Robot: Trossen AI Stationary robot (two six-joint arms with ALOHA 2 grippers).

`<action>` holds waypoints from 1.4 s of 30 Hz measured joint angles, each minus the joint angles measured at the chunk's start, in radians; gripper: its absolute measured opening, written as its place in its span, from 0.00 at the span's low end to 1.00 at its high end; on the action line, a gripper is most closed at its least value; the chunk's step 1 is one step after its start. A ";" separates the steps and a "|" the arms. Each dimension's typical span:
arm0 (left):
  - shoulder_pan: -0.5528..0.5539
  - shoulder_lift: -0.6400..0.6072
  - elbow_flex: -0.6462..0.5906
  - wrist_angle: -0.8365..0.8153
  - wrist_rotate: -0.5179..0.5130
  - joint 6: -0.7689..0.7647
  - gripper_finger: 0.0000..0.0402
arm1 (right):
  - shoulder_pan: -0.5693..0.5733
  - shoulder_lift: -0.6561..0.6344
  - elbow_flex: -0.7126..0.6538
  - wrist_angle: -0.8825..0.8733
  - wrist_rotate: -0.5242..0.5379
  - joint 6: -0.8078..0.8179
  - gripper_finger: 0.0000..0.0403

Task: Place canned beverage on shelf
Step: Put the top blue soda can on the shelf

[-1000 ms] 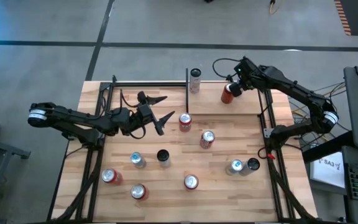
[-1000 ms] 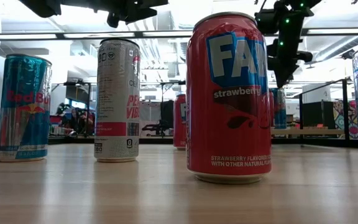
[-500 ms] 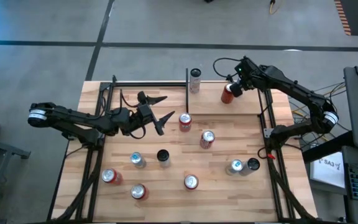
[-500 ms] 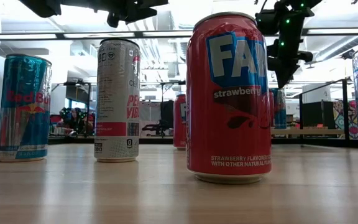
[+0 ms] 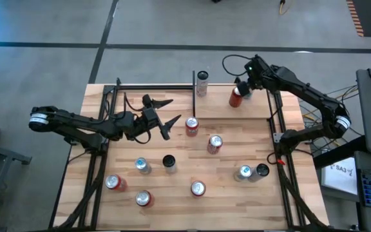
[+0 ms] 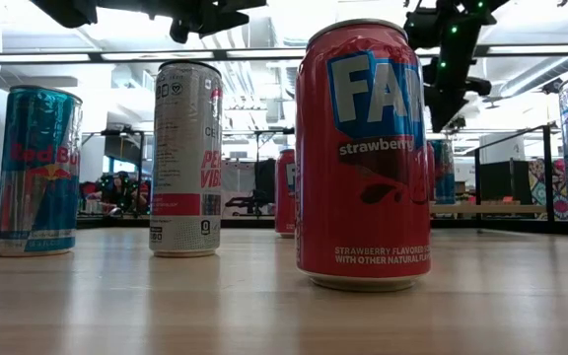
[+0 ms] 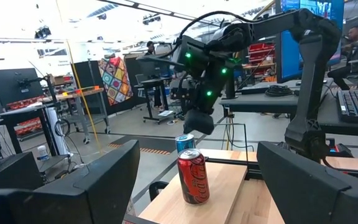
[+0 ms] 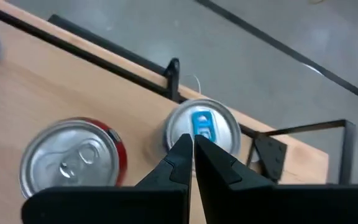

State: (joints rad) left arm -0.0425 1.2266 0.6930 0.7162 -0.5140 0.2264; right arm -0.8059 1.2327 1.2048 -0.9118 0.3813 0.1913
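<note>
Nine cans (image 5: pixel 142 165) stand loose on the table (image 5: pixel 237 206), red, blue, silver and black among them. One left gripper (image 5: pixel 167 115) hangs over the table's left-middle part with its fingers spread wide, holding nothing and touching no can. Farther right, the shelf (image 5: pixel 256 109) lies at the table's far right corner and bears three cans: a tall pale can (image 5: pixel 201 82) at its left end, a red can (image 5: pixel 236 96) near the middle, and just beside it a blue-tabbed can (image 8: pixel 202 129). The right gripper (image 8: pixel 190 142) sits just above that blue-tabbed can, fingers pressed together, gripping nothing.
</note>
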 joint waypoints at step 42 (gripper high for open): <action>0.000 0.000 0.000 0.001 0.000 0.000 0.77 | 0.000 0.019 0.157 -0.344 -0.015 0.015 0.02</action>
State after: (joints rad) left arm -0.0423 1.2266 0.6930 0.7173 -0.5140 0.2268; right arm -0.8059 1.2522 1.3614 -1.2555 0.3660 0.2063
